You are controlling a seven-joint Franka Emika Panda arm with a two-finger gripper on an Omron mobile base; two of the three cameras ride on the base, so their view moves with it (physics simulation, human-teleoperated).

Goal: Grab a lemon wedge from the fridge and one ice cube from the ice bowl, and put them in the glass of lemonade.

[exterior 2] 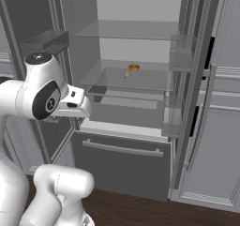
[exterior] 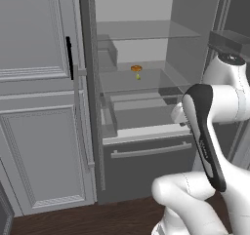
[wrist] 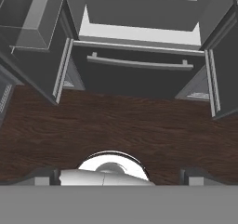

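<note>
Pincer (wrist: 119, 175) standing spread wide, pinching nothing, two dark fingertips (wrist: 46, 175) well apart, pointing down over dark wood floor (wrist: 121, 125) just in front of the fridge (exterior: 146, 161).

Fridge standing open, both doors swung out: one door (exterior 2: 197, 79) at the right, one door (exterior 2: 42, 56) at the left behind the arm's elbow. Two clear shelves (exterior 2: 131, 30) showing inside, plus a clear crisper bin (exterior 2: 126, 103) beneath. Sitting on the lower shelf, toward the far middle: one small yellow lemon wedge (exterior 2: 126, 75) and just beside it one orange-brown round item (exterior 2: 134, 67), kind impossible to tell. Bottom drawer (exterior 2: 122, 159) sitting closed, one horizontal bar handle (exterior 2: 123, 149) across it.

Arm's white forearm and elbow crossing the near side of the opening at the level of the bin, partly blocking it in both base views. Upper shelf space lying open. Pale panelled cabinets (exterior: 39, 107) flanking the fridge at the left, one black handle (exterior: 69, 58) showing.
</note>
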